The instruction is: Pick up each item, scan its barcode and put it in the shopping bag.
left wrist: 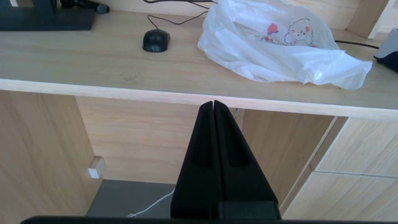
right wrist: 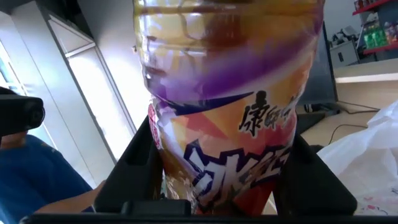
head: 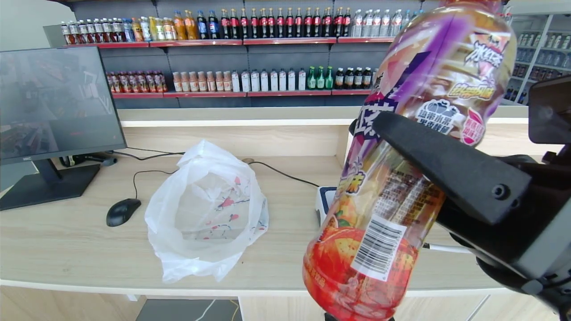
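Bottle (head: pixel 388 209), tilted and raised well above the surface (head: pixel 67 240), is being held around its middle by the right gripper (right wrist: pixel 224 155), whose fingers (head: pixel 446 165) are clamping the label from either side. Its barcode (head: pixel 379 247) is facing outward and lying clear of the near finger, a hold that is probably keeping the code readable for the scan. The bag (head: pixel 205 209) is lying on the surface between the mouse (head: pixel 122 211) and a white box, probably the scanner (head: pixel 323 198), with its mouth gaping upward, seemingly ready to receive items. The left gripper (left wrist: pixel 213 109) is hovering just off the surface's front edge, its fingers pressed together on nothing, apparently parked out of the way.

Hidden or unclear: the bottle's cap and base are running off the head view, the far finger is sitting behind the bottle, and the bottle is covering most of the scanner. Whether the bag is holding anything cannot be told, since only its printed pattern is showing through.
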